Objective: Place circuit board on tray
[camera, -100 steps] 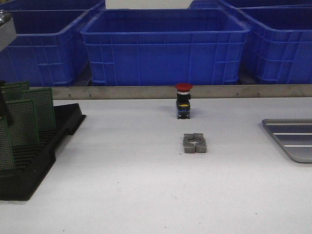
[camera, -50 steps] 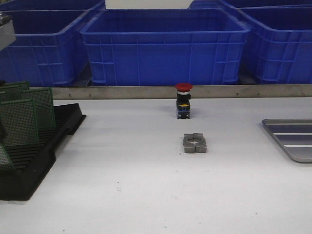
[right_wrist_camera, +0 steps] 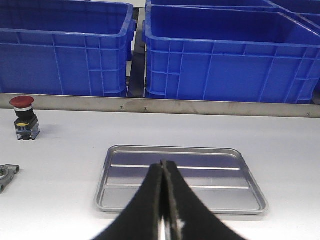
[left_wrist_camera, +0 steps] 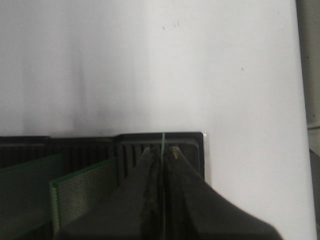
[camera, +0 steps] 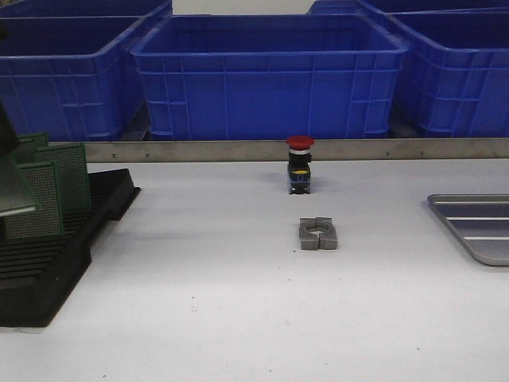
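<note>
My left gripper [left_wrist_camera: 163, 149] is shut on a thin green circuit board [left_wrist_camera: 163, 140], seen edge-on between the fingertips, above the end of the black slotted rack [left_wrist_camera: 192, 145]. In the front view the held board [camera: 16, 192] is tilted at the far left edge over the rack [camera: 48, 270]. Other green boards [camera: 65, 175] stand in the rack's slots. The silver-grey ribbed tray [camera: 477, 227] lies at the right edge of the table. My right gripper [right_wrist_camera: 163, 166] is shut and empty, hovering in front of the tray [right_wrist_camera: 175, 149].
A red-capped push button [camera: 300, 165] and a grey metal clamp [camera: 318, 233] stand mid-table between rack and tray. Blue plastic bins [camera: 266, 76] line the back behind a metal rail [camera: 238, 150].
The front board has come up out of the rack's near slots and now hangs tilted at the left edge. The left arm has shifted there. Nothing else moved.
</note>
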{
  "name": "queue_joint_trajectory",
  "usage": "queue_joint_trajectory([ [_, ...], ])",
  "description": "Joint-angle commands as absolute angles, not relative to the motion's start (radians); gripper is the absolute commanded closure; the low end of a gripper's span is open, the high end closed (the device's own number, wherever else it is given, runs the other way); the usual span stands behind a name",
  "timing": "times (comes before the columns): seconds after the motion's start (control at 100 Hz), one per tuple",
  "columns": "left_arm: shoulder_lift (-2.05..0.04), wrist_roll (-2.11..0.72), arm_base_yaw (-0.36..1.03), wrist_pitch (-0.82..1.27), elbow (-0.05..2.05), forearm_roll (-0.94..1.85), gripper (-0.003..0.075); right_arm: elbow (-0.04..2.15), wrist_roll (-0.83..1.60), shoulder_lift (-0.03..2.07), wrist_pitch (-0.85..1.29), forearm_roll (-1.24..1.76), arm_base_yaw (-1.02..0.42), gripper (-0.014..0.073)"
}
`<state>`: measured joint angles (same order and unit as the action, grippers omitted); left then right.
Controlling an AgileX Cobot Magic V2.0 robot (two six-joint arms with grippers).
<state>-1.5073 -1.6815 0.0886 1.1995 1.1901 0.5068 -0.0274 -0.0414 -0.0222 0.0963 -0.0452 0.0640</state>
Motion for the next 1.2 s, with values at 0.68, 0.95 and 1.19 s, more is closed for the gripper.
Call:
queue_joint_trajectory([
  [0.68,-1.592,-1.679,0.408,1.232,1.256,1.268,0.0741,-0.027,-0.033,-0.032,0.007,-0.058,0.072,0.0658],
  [0.95,-1.655,-1.679,0.489,1.232,1.256,1.288,0.074,0.001,-0.039,-0.032,-0.034,-0.049,0.072,0.0658],
  [1.19,-1.655,-1.679,0.485,1.23,1.256,1.288,0.074,0.228,-0.043,0.032,0.318,-0.047,0.072,0.0658],
])
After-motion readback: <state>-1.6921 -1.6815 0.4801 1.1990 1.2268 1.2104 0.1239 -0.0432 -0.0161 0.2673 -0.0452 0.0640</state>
